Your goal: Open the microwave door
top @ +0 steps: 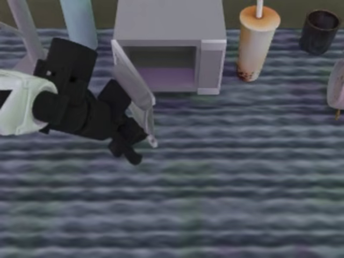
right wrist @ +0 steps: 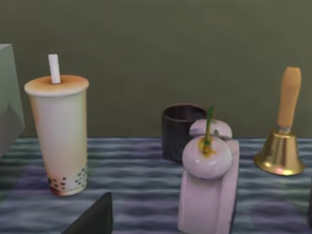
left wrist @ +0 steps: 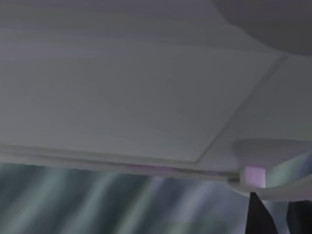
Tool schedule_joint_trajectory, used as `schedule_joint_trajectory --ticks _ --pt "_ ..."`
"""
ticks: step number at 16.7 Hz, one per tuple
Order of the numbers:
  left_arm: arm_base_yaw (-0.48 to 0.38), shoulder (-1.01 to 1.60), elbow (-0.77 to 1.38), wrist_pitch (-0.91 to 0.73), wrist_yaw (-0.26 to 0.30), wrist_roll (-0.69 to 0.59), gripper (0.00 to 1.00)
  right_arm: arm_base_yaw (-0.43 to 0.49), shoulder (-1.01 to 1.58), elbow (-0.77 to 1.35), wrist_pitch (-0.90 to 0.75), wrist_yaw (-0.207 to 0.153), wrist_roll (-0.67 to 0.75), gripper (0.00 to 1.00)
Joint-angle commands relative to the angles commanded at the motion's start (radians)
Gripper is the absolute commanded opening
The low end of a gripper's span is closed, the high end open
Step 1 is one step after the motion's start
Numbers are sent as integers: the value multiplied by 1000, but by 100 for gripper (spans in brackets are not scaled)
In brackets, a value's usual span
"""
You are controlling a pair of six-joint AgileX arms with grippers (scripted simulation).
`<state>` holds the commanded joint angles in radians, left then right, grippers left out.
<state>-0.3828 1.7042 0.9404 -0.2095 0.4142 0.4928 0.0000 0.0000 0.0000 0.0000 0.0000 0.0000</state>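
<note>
the boxy light-grey microwave (top: 177,32) has its flat light-grey windowed door (top: 131,80) swung well open; the left gripper (top: 141,137) sits at the handle, grip unclear; little remains.

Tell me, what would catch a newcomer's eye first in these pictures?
Probably the microwave at the table's far edge, its door swung partly open toward the left. The black left gripper sits at the door's free edge. To the microwave's right stands a tall cup with a straw.
</note>
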Motion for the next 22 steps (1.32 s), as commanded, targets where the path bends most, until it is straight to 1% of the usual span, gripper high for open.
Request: schedule_joint_trajectory --ticks 14,16,22 --pt "0 0 0 0 0 0 0 0 0 0 0 0 0 100" --pt "-4 0 -5 -3 7 -1 0 0 0 0 0 0 0 100" --pt "27 -1 5 -31 39 64 0 0 0 0 0 0 0 100"
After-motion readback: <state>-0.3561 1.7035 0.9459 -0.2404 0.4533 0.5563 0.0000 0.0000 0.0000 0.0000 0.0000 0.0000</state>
